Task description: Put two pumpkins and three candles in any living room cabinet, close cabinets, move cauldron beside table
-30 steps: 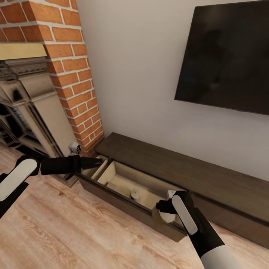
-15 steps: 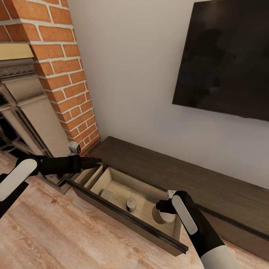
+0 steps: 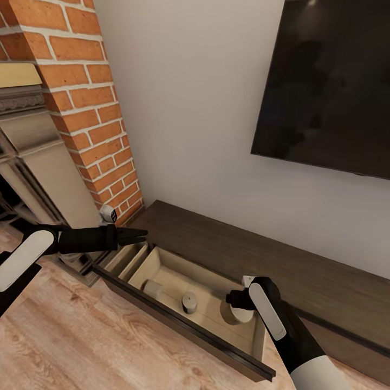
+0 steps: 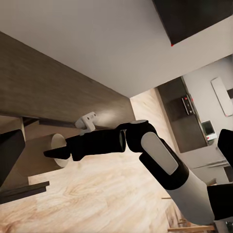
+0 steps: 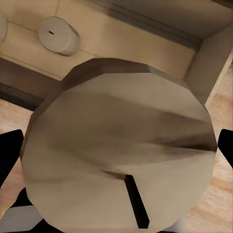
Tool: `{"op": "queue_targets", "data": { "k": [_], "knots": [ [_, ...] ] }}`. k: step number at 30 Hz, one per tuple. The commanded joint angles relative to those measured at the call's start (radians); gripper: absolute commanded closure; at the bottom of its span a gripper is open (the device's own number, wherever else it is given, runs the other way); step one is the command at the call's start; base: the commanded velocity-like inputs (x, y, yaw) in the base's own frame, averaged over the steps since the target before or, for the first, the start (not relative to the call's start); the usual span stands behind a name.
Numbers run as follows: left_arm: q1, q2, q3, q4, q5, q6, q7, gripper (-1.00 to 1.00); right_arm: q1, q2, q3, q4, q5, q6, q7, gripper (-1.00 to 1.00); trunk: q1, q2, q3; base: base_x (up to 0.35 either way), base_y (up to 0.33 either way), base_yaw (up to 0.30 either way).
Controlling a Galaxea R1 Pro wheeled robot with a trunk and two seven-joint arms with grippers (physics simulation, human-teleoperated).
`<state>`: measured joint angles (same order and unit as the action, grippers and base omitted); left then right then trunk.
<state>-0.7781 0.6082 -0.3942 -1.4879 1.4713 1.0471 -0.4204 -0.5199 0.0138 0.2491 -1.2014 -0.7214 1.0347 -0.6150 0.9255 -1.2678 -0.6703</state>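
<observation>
- Your right gripper (image 3: 234,299) hangs over the right end of the open drawer (image 3: 179,319) of the cabinet (image 3: 281,260), its fingers closed round a tan candle (image 3: 234,313); in the right wrist view that candle (image 5: 121,150), wick end up, sits between the dark fingers (image 5: 9,150).
- Against the head view of a second ago, the drawer now juts further out from the cabinet front, so more of its pale floor shows. The whole picture has also shifted a little, so some of that may be the camera.
- Two more candles show inside the drawer: one upright (image 3: 189,301) near the middle, and one (image 3: 153,287) towards the drawer's left end, which looks to be on its side, though the view is too small to be sure. That left one was already showing a second ago.
- The upright candle (image 5: 59,35) also shows on the drawer floor in the right wrist view, apart from the held one.
- Your left gripper (image 3: 138,235) hovers above the left end of the drawer, fingers wide open and holding nothing, in much the same spot as before.
- Behind the cabinet, the dark television (image 3: 330,92) hangs on the wall; the brick fireplace (image 3: 86,108) stands just left of the cabinet.
- From the left wrist view, your right arm (image 4: 155,160) reaches over the drawer with the held candle (image 4: 48,153) at its tip.
</observation>
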Motion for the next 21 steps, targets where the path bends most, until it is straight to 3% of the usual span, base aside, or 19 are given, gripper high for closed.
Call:
{"op": "queue_targets", "data": {
  "k": [1,5,21],
  "knots": [
    [-0.001,0.001,-0.002,0.001,-0.006,0.0,-0.009,-1.0,-0.001,0.0,0.001,-0.001,-0.012,0.001,-0.012,1.0,0.0,-0.001,-0.001,0.009,0.004,0.0],
    [-0.001,0.001,-0.002,0.0,-0.006,0.0,-0.009,-1.0,0.0,0.0,0.001,-0.001,-0.012,0.001,-0.012,1.0,0.0,-0.001,-0.001,0.004,0.002,0.0],
    [-0.001,0.001,-0.002,-0.009,-0.006,0.0,-0.009,-1.0,0.0,0.0,0.001,0.0,-0.011,0.0,-0.01,1.0,0.061,-0.113,-0.051,0.0,0.0,0.0]
  ]
}}
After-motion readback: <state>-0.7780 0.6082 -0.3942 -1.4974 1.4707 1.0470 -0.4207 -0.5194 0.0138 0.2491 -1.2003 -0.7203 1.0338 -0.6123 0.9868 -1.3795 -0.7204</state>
